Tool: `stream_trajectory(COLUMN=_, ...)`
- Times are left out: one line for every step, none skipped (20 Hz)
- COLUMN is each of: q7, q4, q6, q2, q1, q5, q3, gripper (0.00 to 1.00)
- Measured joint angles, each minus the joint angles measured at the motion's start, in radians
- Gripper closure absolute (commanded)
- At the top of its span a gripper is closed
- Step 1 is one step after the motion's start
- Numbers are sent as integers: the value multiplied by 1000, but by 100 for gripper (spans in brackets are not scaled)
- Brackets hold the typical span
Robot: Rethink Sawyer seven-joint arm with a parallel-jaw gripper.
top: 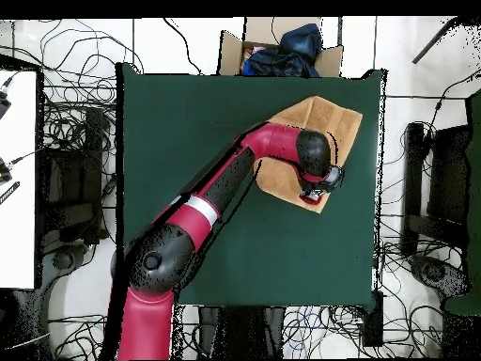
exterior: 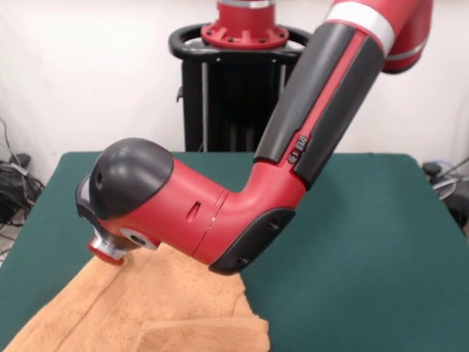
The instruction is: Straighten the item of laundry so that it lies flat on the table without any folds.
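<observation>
Peach-tan cloth: we see a light orange, rectangular terry-cloth towel (exterior: 157, 312) lying on the dark green felt-like tabletop (exterior: 366, 249).
Towel position, front view: it fills the near left corner of the tabletop and runs off the bottom edge of the picture.
Towel position, overhead view: the towel (top: 329, 122) lies near the far right corner of the tabletop (top: 188, 132), turned at an angle to its edges, with one corner close to the tabletop's right rim.
Towel shape: we make out a thick folded layer along the near edge in the front view, so it is not flat.
Arm: the red and black robot arm (exterior: 293, 154) reaches down from above and bends over the towel; in the overhead view the arm (top: 225, 188) crosses the tabletop on a diagonal and covers part of the cloth.
Gripper: the gripper (top: 316, 194) shows at the end of the wrist, over the towel's edge nearest the robot in the overhead view.
Gripper in front view: only the silver and red wrist end (exterior: 108, 249) shows, right at the towel's far edge and seemingly touching it.
Gripper state: it is closed, but we cannot tell whether it has cloth in it.
Beyond the tabletop: a cardboard box with dark blue cloth (top: 282, 49) sits past the far edge in the overhead view.
</observation>
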Motion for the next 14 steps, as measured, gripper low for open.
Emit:
stream_trajectory(q7=0, q4=3, q6=-9, q2=3, q1=2, q5=-1, q3=0, gripper=100)
stream_trajectory(q7=0, q4=7, q6=-17, q2=7, q1=5, q5=-2, q3=0, gripper=100)
stream_trajectory(q7=0, q4=13, q6=-30, q2=13, q1=9, q5=-4, q3=0, gripper=100)
stream_trajectory(q7=0, q4=19, q6=-39, q2=17, q1=13, q5=-5, q3=0, gripper=100)
stream_trajectory(q7=0, q4=33, q6=-54, q2=26, q1=21, q5=-5, q3=0, gripper=100)
stream_trajectory(q7=0, q4=40, q6=-59, q2=30, q1=24, q5=-5, q3=0, gripper=100)
stream_trajectory(q7=0, q4=53, q6=-64, q2=37, q1=30, q5=-5, q3=1, gripper=100)
stream_trajectory(q7=0, q4=61, q6=-65, q2=42, q1=35, q5=-5, q3=1, gripper=100)
stream_trajectory(q7=0, q4=67, q6=-66, q2=45, q1=38, q5=-5, q3=1, gripper=100)
stream_trajectory(q7=0, q4=87, q6=-66, q2=56, q1=49, q5=-5, q3=1, gripper=100)
stream_trajectory(q7=0, q4=93, q6=-66, q2=59, q1=52, q5=-5, q3=1, gripper=100)
stream_trajectory(q7=0, q4=105, q6=-66, q2=64, q1=58, q5=-4, q3=1, gripper=100)
stream_trajectory(q7=0, q4=109, q6=-66, q2=66, q1=60, q5=-4, q3=1, gripper=100)
stream_trajectory(q7=0, q4=124, q6=-66, q2=72, q1=67, q5=-4, q3=1, gripper=100)
